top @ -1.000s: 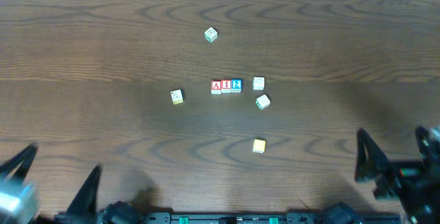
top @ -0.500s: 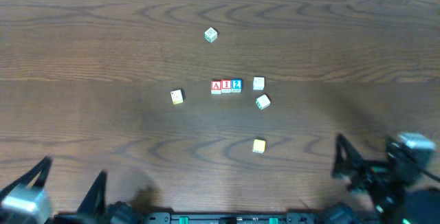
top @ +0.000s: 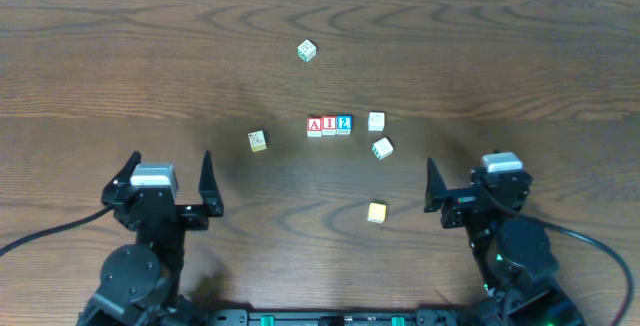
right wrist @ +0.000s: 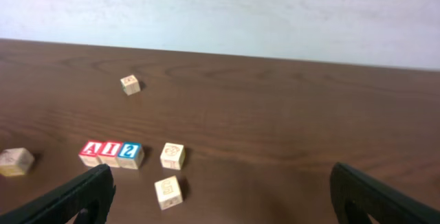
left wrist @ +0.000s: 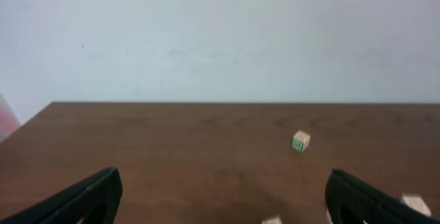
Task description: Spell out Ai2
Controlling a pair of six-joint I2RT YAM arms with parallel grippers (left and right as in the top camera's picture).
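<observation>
Three tiny cubes stand touching in a row at mid-table: red-framed A (top: 315,126), red-framed I (top: 329,126) and blue-framed 2 (top: 344,124). In the right wrist view they read A (right wrist: 91,150), I (right wrist: 110,150), 2 (right wrist: 129,151) at the left. My left gripper (top: 170,158) is open at the near left, well away from the row, with nothing between its fingers (left wrist: 82,196). My right gripper (top: 476,171) is open at the near right, also empty, with its fingers (right wrist: 82,193) spread wide. The left wrist view does not show the row.
Cream cubes lie around the row: one far back (top: 306,51), one to the left (top: 257,140), two to the right (top: 376,121) (top: 382,148). A plain yellow cube (top: 376,212) sits nearer, left of my right gripper. A white wall rises behind the table's far edge.
Both arms have come in from the bottom corners, the left one rightward and the right one leftward, and now stand over the near table. The cubes have not moved.
</observation>
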